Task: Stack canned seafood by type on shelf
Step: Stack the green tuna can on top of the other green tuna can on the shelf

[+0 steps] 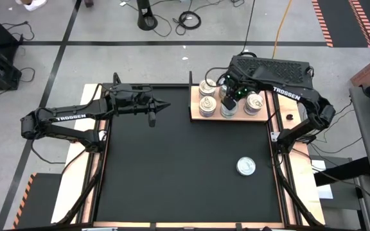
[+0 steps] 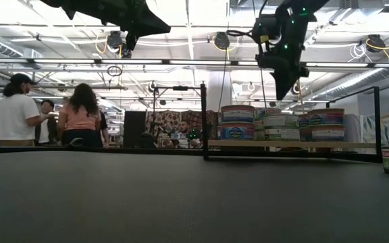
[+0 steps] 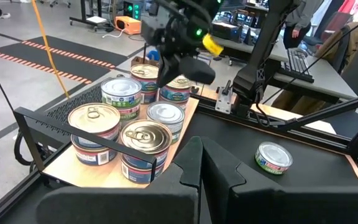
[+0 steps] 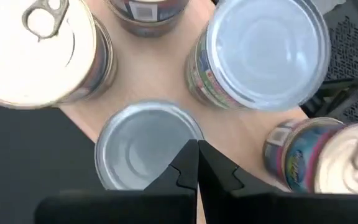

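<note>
The shelf, a light wooden board (image 1: 213, 116), lies at the far right of the black mat. It carries several short tins of canned seafood in stacks of two (image 2: 238, 122). They have gold tops (image 3: 145, 137), a white top (image 3: 122, 90) and silver tops (image 4: 142, 146). My right gripper (image 1: 228, 101) hangs shut a little above the stacks, pointing steeply down over a silver-topped tin, and touches nothing (image 2: 294, 93). One more tin (image 1: 246, 167) stands alone on the mat nearer the front right. My left gripper (image 1: 164, 106) hovers shut and empty, high over the mat, left of the board.
A black ventilated box (image 1: 272, 67) stands just behind the board. A thin black post (image 1: 190, 80) rises at the board's far left corner. Wooden strips (image 1: 98, 173) run along the table's sides. People (image 2: 80, 115) stand in the room beyond the far edge.
</note>
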Controlling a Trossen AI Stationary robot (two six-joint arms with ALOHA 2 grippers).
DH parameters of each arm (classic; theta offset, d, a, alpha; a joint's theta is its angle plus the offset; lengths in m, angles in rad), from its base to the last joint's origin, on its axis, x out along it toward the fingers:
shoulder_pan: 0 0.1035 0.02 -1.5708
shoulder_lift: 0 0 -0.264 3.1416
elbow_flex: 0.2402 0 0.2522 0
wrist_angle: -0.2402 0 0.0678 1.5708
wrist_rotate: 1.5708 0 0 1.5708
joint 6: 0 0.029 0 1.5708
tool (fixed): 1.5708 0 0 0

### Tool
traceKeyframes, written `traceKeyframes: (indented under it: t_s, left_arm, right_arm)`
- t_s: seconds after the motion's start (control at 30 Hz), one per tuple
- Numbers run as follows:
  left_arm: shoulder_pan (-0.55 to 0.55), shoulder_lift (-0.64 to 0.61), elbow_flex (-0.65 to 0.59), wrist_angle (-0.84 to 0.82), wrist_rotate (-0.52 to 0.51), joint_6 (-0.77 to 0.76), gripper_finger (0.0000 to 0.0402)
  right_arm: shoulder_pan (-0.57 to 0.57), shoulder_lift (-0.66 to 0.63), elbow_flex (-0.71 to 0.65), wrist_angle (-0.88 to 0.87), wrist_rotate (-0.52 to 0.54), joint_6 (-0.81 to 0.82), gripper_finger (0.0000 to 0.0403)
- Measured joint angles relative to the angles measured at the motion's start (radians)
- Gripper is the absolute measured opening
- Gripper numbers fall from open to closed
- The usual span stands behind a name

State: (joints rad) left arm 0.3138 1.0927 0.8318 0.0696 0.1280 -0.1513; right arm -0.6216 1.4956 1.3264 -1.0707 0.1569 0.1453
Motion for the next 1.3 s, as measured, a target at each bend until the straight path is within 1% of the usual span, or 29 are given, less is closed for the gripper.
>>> traceKeyframes:
  t_s: [0.1,0.2,0.33,0.37,0.43,0.57,0.7,0.77,0.9,1.1,1.17,1.3]
  left_arm:
    - [0.0,0.0,0.0,0.0,0.0,0.0,0.0008]
    - [0.0,0.0,0.0,0.0,0.008,0.002,0.0008]
    - [0.0,0.0,0.0,0.002,0.073,0.008,0.0008]
    - [-0.002,0.0,0.0,0.003,0.087,0.008,0.0008]
    - [-0.009,0.0,0.0,0.003,0.108,0.009,0.0008]
    - [-0.043,0.0,0.0,0.03,0.111,0.017,0.0008]
    - [-0.094,0.038,0.0,0.11,0.111,0.1,0.0008]
    - [-0.116,0.079,0.002,0.177,0.112,0.123,0.0008]
    - [-0.142,0.191,0.048,0.244,0.115,0.101,0.0008]
    - [-0.181,0.388,0.191,0.241,0.225,0.089,0.0008]
    - [-0.199,0.448,0.244,0.241,0.237,0.097,0.0008]
    - [-0.239,0.546,0.346,0.224,0.237,0.188,0.0008]
  right_arm:
    - [0.013,-0.001,0.057,-0.04,0.002,0.0,0.0]
    - [0.047,-0.003,0.103,-0.119,0.001,0.004,0.0]
    - [0.135,-0.03,0.106,-0.194,-0.012,0.059,0.0]
    - [0.161,-0.043,0.101,-0.203,-0.029,0.08,0.0]
    - [0.219,-0.073,0.085,-0.218,-0.074,0.132,0.0]
    - [0.359,-0.144,0.042,-0.215,-0.15,0.289,0.0]
    - [0.518,-0.214,-0.056,-0.211,-0.166,0.49,0.0]
    - [0.591,-0.241,-0.121,-0.21,-0.175,0.591,0.0]
    - [0.735,-0.284,-0.246,-0.187,-0.268,0.788,0.0]
    - [0.959,-0.315,-0.405,-0.125,-0.331,1.063,0.0]
    - [1.016,-0.315,-0.451,-0.111,-0.342,1.131,0.0]
    - [1.094,-0.315,-0.539,-0.088,-0.343,1.239,0.0]
